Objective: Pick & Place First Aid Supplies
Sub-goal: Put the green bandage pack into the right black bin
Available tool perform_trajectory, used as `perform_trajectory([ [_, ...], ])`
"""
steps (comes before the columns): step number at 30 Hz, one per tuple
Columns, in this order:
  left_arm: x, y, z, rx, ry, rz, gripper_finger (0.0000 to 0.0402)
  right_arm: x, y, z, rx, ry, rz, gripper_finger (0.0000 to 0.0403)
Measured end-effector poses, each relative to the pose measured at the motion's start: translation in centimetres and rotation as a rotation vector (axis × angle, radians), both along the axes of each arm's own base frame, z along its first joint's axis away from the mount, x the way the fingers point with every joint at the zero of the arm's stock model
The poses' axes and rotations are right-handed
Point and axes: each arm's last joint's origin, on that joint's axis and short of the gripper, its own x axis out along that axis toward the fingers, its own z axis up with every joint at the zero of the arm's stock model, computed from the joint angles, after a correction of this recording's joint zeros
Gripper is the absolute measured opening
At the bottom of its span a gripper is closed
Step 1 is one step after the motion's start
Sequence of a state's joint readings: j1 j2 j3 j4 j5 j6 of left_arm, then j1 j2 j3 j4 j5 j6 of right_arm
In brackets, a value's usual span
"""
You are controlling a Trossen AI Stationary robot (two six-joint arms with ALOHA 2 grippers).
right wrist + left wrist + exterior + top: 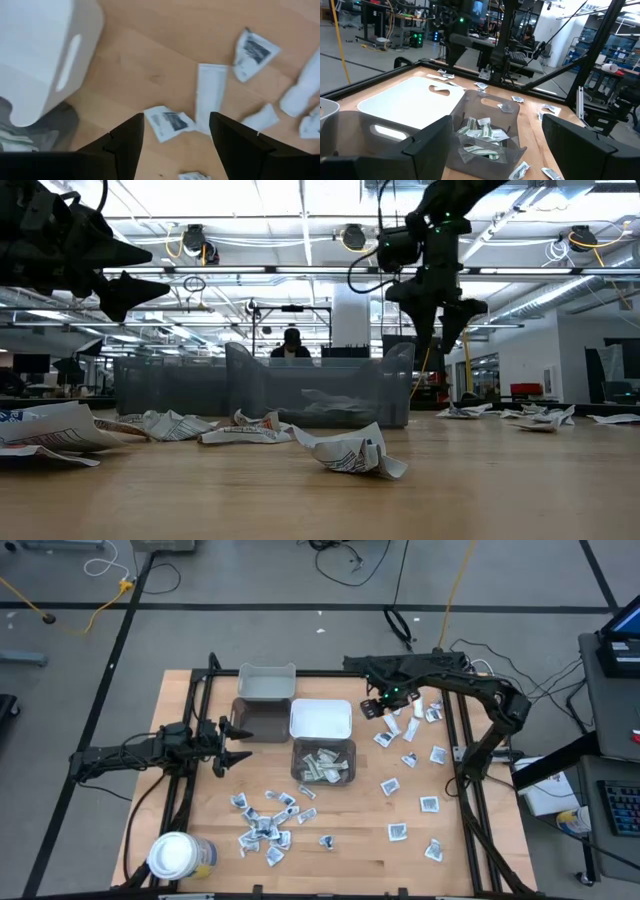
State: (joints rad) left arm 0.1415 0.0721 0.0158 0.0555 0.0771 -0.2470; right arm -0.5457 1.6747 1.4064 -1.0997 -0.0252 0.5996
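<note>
Pale wood of the table (340,860) lies under everything, scattered with small white printed packets. My right gripper (176,131) hangs above the far right part of the table, just beside the white bin (320,719), fingers spread apart and holding nothing. Between and just beyond those fingers in my right wrist view lie a crumpled printed packet (167,121) and a long plain white packet (208,95), with more packets (254,50) further off. From above, that cluster of packets (408,730) sits on the right side of the table, with others trailing toward the near edge (397,831).

My left gripper (231,743) hovers at the left, beside the dark grey bin (259,720), its fingers wide apart and empty. Past them, my left wrist view shows the clear bin (485,135) holding several pale-green strips (479,131). A second heap of packets (262,822) lies on the near left of the table, close to a round jar with a white lid (172,854). A light grey bin (266,682) stands at the far edge.
</note>
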Motion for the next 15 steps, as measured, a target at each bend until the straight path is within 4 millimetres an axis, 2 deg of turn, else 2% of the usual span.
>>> perform_trajectory([
  [6, 0.0, 0.0, 0.0, 0.0, 0.0, 0.0, 0.031, -1.7, -1.7, 0.0, 0.003, 0.014, -0.054, 0.022],
  [12, 0.0, 0.0, 0.0, 0.0, 0.0, 0.0, 0.031, -2.5, -2.6, -0.1, 0.009, 0.026, -0.08, 0.022],
  [15, 0.0, 0.0, 0.0, 0.0, 0.0, 0.0, 0.031, -2.6, -2.5, -1.1, 0.01, 0.028, -0.074, 0.022],
])
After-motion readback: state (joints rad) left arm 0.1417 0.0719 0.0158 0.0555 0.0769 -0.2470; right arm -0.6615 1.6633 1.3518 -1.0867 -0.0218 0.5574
